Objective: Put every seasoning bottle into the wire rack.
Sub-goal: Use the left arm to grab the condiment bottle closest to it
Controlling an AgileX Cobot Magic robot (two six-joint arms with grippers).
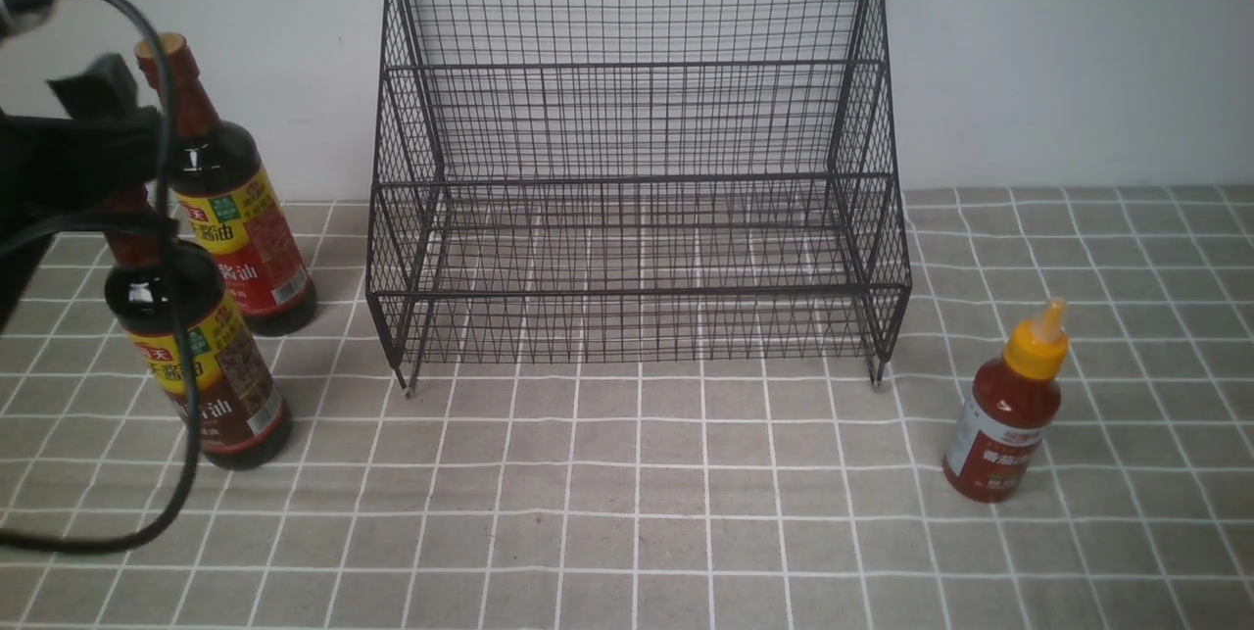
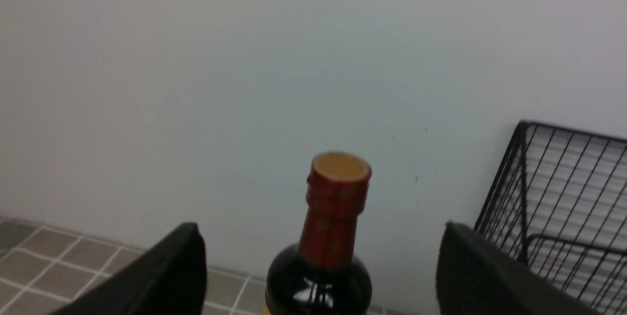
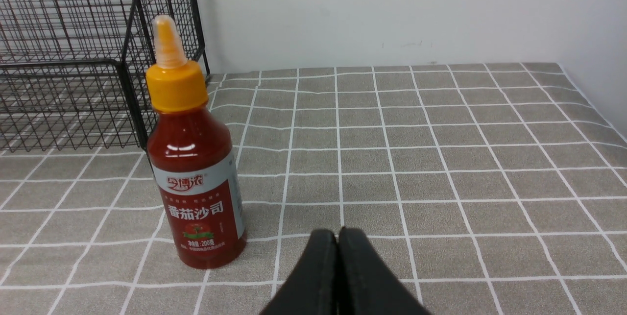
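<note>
Left gripper (image 2: 319,229): fingers spread wide, holding nothing. A soy bottle neck shows in the gap in the left wrist view, with clearance on both sides. Which of the two it is cannot be told. In the front view the gripper sits at neck height over the near soy bottle (image 1: 211,385).

Right gripper (image 3: 337,236): fingers pressed together, empty, low over the cloth (image 1: 637,512), near the red bottle (image 1: 1009,414).

Hazards (judged):
- The far soy bottle (image 1: 230,218) stands just beside the near one. An open finger passing between them could knock the neighbour over.
- The cable (image 1: 108,546) hangs across the near soy bottle. Arm travel could drag it against the bottle and tip it.
- A tall bottle held only at the neck may swing; its base could strike the front rail of the rack (image 1: 627,292) on entry.
- The right gripper must open before approaching the red bottle, or it will push it aside.

Inventory:
- Soy bottles: 2, upright on the cloth, left of the rack.
- Red bottle: 1, upright, off the rack's right front corner.
- Rack: 1, two tiers, against the wall, no bottles in it.
- Bottles left to place: 3.
</note>
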